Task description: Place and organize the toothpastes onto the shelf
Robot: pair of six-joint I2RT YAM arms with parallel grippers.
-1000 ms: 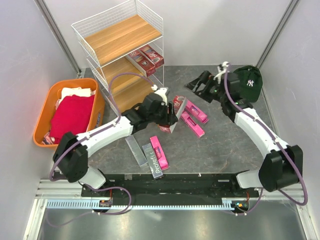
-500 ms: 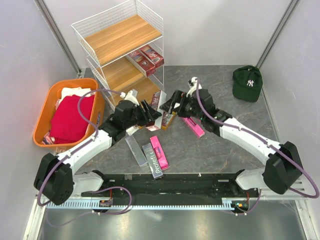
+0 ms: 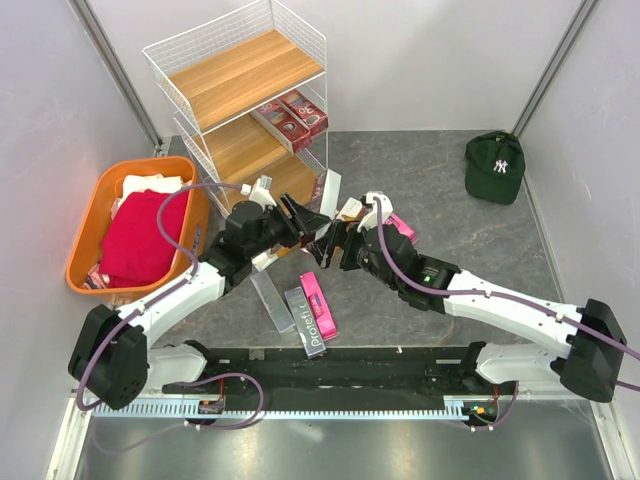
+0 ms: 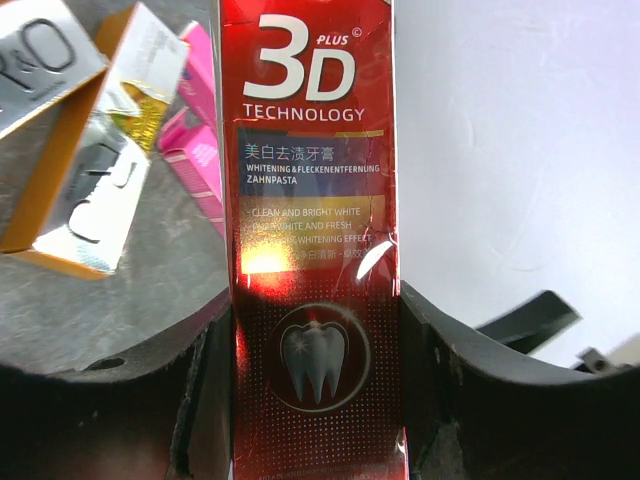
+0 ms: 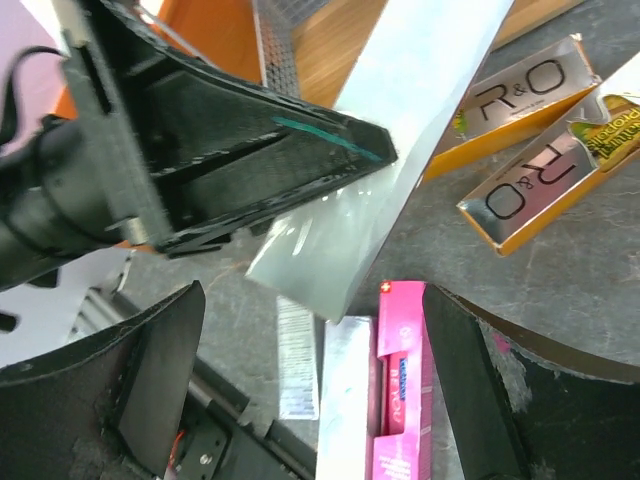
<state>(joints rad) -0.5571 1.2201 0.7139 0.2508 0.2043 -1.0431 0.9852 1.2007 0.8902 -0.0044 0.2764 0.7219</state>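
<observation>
Above the grey tabletop (image 3: 440,180), left jaws clamp a dark red toothpaste box (image 4: 315,200); right jaws gape empty beside it. Pass it to the right gripper.

A robot lab cell: bare white walls (image 3: 450,60), aluminium mounting rail (image 3: 300,408), grey tabletop (image 3: 480,215).

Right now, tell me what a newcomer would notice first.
The left gripper holds a red toothpaste box mid-table, with the open right gripper beside it. Back left stands the shelf, two red boxes on its middle board; an orange basket of cloths sits left of it.
</observation>
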